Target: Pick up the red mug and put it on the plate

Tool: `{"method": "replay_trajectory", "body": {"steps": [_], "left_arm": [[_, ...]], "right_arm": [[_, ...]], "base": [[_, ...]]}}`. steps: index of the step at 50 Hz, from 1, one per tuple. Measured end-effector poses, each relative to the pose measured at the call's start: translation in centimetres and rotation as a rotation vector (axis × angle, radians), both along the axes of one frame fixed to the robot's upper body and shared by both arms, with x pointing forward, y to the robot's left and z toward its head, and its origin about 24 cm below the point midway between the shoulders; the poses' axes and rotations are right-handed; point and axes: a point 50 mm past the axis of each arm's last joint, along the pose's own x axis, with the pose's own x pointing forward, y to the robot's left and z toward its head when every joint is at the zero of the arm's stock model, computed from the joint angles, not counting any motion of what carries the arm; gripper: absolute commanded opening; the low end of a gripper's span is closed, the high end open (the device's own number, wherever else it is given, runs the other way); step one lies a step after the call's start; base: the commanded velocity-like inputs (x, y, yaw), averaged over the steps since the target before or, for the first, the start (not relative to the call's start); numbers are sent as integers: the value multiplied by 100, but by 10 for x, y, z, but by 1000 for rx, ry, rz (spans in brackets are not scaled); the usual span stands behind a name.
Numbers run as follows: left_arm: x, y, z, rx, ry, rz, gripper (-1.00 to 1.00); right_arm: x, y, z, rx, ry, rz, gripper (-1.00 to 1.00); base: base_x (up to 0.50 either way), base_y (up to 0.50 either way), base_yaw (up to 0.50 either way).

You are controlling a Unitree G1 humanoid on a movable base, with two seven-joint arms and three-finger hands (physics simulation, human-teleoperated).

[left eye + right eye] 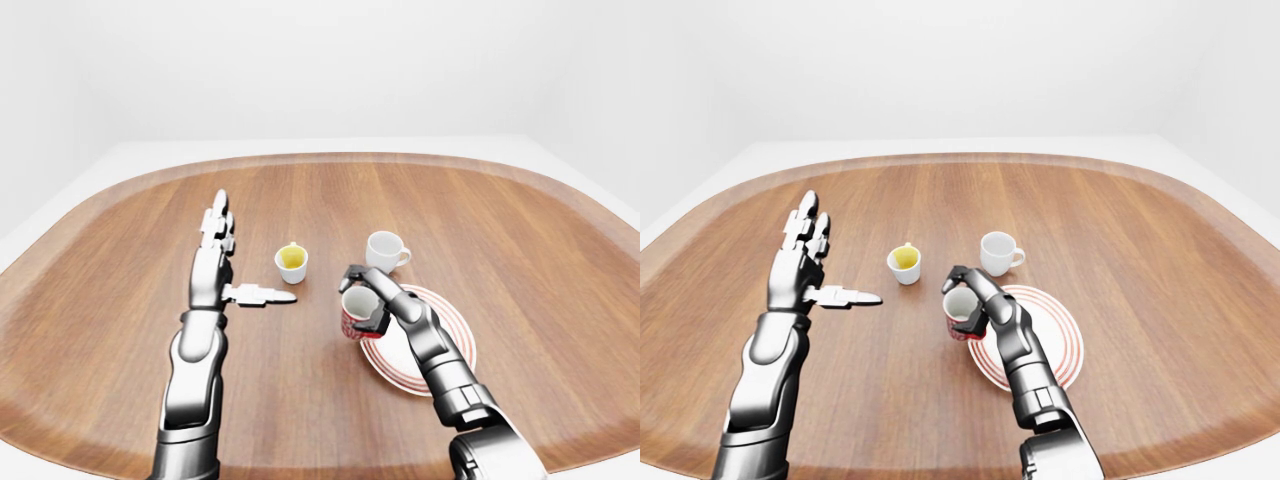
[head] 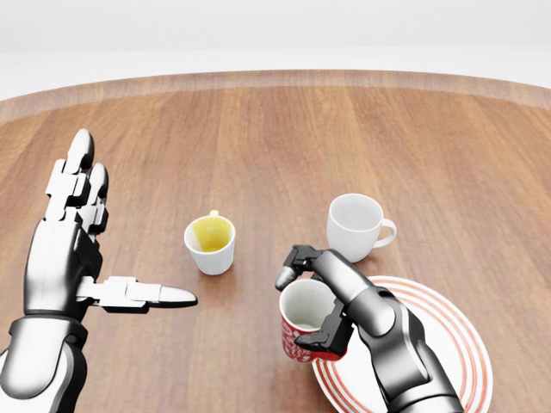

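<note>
I hold the red mug upright, clenched in my right hand. The plate lies immediately right, its rim just under the mug. My left hand hovers open, far left.

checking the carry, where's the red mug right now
In the head view the red mug sits low and centre-right, gripped by the right hand at the plate's left rim.

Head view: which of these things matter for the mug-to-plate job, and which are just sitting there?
In the job:
red mug, gripped in the right hand
plate, striped rim, at the mug's right

Just lying about:
white mug, above the plate
yellow cup, left of it
left hand, open, holding nothing
</note>
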Motion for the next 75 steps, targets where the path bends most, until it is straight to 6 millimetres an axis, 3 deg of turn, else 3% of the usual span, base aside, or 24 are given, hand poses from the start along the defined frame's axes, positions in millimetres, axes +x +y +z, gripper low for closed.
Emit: {"method": "replay_trajectory", "body": {"steps": [46,75], "left_arm": [[0,-5,-3,6,12,-7,100],[0,-7,-6,7,22,-9,100]], "right_arm": [[-10,-86,-32,4,144,-277,-100],[-18,-110,-25,7,107,-326,-100]], "base": [[0,0,0],[0,0,0]]}}
